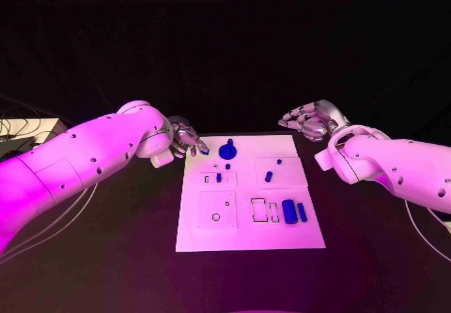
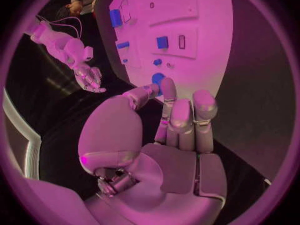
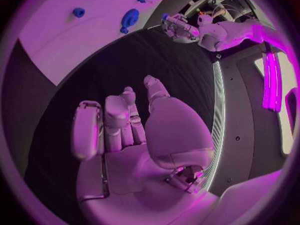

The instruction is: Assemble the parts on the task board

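Both robot hands, left [image 1: 186, 142] holding a small blue part and right [image 1: 310, 120] empty, hover, fingers curled.

A robotics lab, by the look of it: a black table [image 1: 113, 261] backed by dark drapes, a white task board [image 1: 246, 242] laid out for testing (loose cables [image 1: 17, 127] trailing off at the side).

text: none readable | labels: none | numbers: none | signs: none; task board [image 1: 246, 229] bears no legible marking
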### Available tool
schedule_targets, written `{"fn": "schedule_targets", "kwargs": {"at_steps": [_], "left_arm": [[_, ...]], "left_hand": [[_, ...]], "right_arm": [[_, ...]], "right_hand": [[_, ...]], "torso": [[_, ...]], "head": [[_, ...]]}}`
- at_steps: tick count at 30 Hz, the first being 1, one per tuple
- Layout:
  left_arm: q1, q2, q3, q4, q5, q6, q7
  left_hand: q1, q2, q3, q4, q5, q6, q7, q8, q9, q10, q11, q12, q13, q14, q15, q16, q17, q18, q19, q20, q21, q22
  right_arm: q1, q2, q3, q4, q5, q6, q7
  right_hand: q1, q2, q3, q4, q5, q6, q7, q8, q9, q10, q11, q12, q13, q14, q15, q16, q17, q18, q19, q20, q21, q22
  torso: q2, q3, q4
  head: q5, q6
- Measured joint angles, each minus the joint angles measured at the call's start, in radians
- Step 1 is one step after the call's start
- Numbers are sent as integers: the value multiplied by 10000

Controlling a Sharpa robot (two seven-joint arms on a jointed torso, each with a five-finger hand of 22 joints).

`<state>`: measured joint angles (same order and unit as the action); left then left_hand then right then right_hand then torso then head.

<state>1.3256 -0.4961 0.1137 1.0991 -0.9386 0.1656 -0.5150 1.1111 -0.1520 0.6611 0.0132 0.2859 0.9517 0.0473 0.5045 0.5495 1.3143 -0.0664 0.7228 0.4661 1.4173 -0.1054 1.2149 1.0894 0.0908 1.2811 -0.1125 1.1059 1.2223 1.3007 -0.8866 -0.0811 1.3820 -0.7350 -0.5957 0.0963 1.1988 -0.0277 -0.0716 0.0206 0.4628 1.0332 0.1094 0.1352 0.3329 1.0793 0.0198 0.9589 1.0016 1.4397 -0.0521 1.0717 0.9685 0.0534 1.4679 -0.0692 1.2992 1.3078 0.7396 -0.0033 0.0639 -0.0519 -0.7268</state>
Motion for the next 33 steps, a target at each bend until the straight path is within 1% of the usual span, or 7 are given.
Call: {"fn": "schedule_targets", "kwargs": {"at_steps": [3,6,13,16,18,25,33], "left_arm": [[-7,-251,-17,512,61,-118,-109],[-54,-596,-106,1153,127,-317,-210],[-307,-1288,-359,2284,140,-1078,-351],[-438,-1450,-454,2583,133,-1438,-367],[-556,-1527,-542,2737,131,-1690,-367],[-906,-1589,-756,2910,131,-2346,-349],[-1016,-1409,-853,2721,96,-2693,-344]], "left_hand": [[-38,-38,-42,-42,101,80,-8,-54,1,100,-23,-111,0,37,-31,0,8,-1,36,-36,57,31],[-64,-64,-42,-42,190,174,-33,-193,1,248,-33,-281,-42,49,-19,0,-1,-6,69,-69,56,39],[-170,-170,-41,-42,368,414,-93,-309,1,661,-85,-609,-437,101,-77,-149,-240,-10,143,-143,81,69],[-197,-197,-68,-77,369,606,-101,-551,1,838,-91,-769,-637,67,-110,-197,-393,-157,197,-196,140,120],[-264,-264,168,-358,368,659,-119,-649,1,876,-122,-792,-683,66,-110,-255,-544,-159,233,-233,202,158],[-262,-262,122,-424,367,944,-118,-1045,2,1128,-154,-1014,-790,31,-144,-256,-875,-161,269,-268,202,193],[-203,-311,107,-439,353,982,-88,-1133,2,1145,-170,-1049,-851,-5,-179,-192,-973,-164,321,-321,202,192]], "right_arm": [[0,-16,0,-2,1,0,0],[0,-38,-1,-9,1,1,0],[-3,-87,-3,-33,1,1,1],[-3,-102,-4,-47,-1,1,3],[-3,-106,-4,-57,-3,0,4],[-3,-112,-4,-75,-7,0,8],[-9,-100,-4,-97,-9,1,9]], "right_hand": [[0,0,0,0,0,0,0,0,0,0,1,0,0,0,0,0,0,1,0,0,0,0],[0,0,0,0,0,0,0,0,0,1,1,0,0,0,0,0,8,0,0,0,0,-1],[-28,29,0,0,0,-1,-1,0,0,5,6,-1,-1,0,0,0,8,0,0,0,0,-2],[-42,42,0,0,57,0,-1,0,0,6,6,-1,-1,0,0,0,8,0,0,0,0,-3],[-41,41,0,0,57,-1,-1,0,0,6,7,-1,-1,0,0,0,8,0,0,0,0,-3],[-40,40,0,0,57,-1,-1,0,0,6,7,-1,-2,0,0,0,7,0,0,0,0,-4],[-40,40,0,0,117,-15,-16,0,0,6,7,-1,-2,37,-37,0,6,0,-1,0,0,-5]], "torso": [[-47,11,23],[-85,18,48],[-178,37,109],[-221,44,143],[-251,46,163],[-317,45,199],[-327,39,205]], "head": [[0,-39],[11,-82],[-8,-206],[-13,-252],[-21,-287],[-48,-375],[-64,-412]]}}
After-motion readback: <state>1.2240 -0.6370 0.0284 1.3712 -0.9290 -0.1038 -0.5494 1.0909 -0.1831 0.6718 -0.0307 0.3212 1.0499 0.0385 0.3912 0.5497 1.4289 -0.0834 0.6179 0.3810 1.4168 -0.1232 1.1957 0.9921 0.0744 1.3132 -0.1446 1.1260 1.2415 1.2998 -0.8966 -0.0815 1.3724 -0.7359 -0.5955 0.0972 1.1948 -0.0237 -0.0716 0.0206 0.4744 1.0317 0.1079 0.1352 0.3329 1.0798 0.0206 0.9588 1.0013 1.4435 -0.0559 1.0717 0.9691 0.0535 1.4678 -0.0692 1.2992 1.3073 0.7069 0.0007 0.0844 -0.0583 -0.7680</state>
